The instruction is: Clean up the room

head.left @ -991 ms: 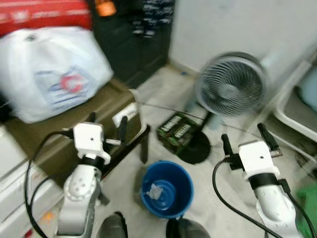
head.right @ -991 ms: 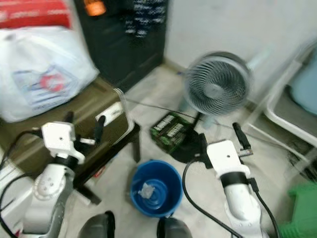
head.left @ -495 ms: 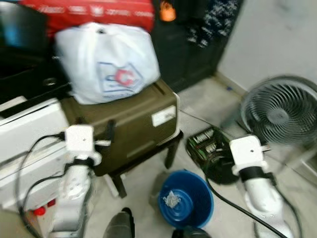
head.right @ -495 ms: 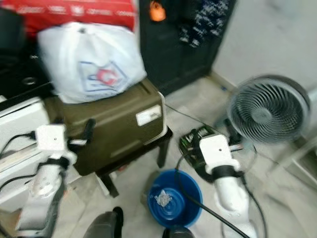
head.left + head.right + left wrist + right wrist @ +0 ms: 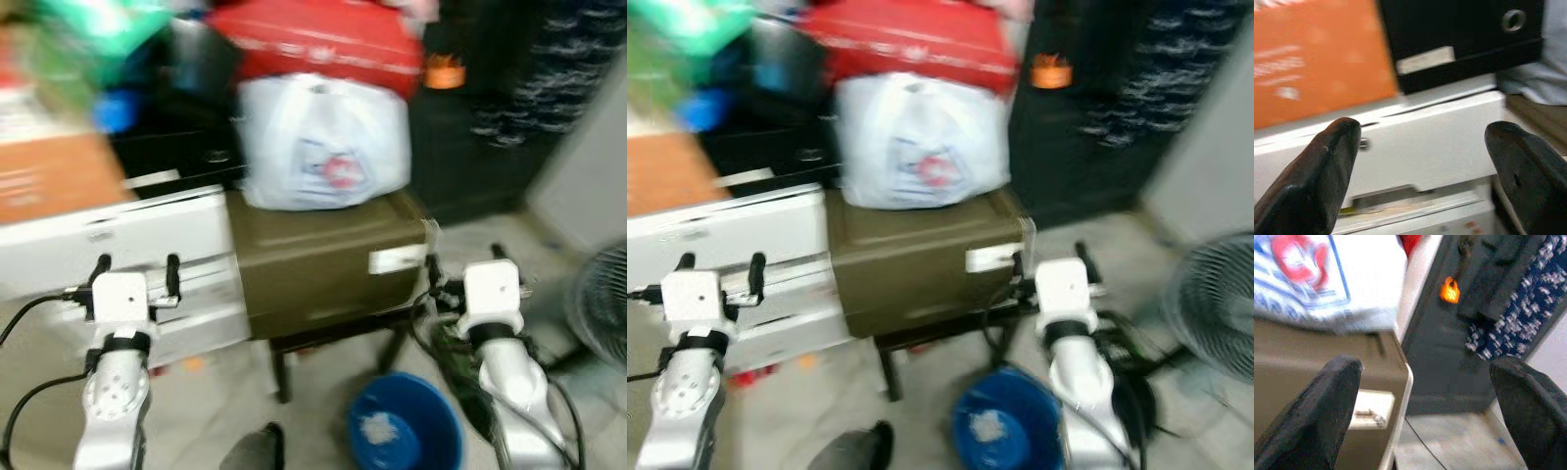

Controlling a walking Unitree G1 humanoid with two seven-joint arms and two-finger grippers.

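Honestly this looks like a scouting moment, nothing is being picked up yet and the head views are smeared, so my guess is the robot is mid-turn.

Nearest to it, down on the floor between the arms, sits a blue bucket (image 5: 405,432) with some pale bits in the bottom. That reads to me as the likely place for rubbish, so I'd keep track of where it is.

Left hand (image 5: 136,270) is up at chest height with its fingers spread apart and nothing between them, hovering in front of a white drawer unit (image 5: 147,235). The wrist view looks straight at that white front with an orange box (image 5: 1317,58) above it. Right hand (image 5: 1048,258) is also wide open and empty, raised just beside the corner of the olive green case (image 5: 323,259), which rests on a low dark stool (image 5: 338,348). The edge of a fan (image 5: 1215,304) sits off to the right.

Further back, a white plastic bag (image 5: 323,147) sits on the case, with a red box (image 5: 318,39) behind it. Behind is a dark cabinet with an orange padlock (image 5: 1449,290).

Tip for doing this bit well: stop, let the blur settle, and choose one target before reaching. The stack looks top-heavy, so I'd start with the loose bag, not the case, and keep the right arm clear of that case corner.
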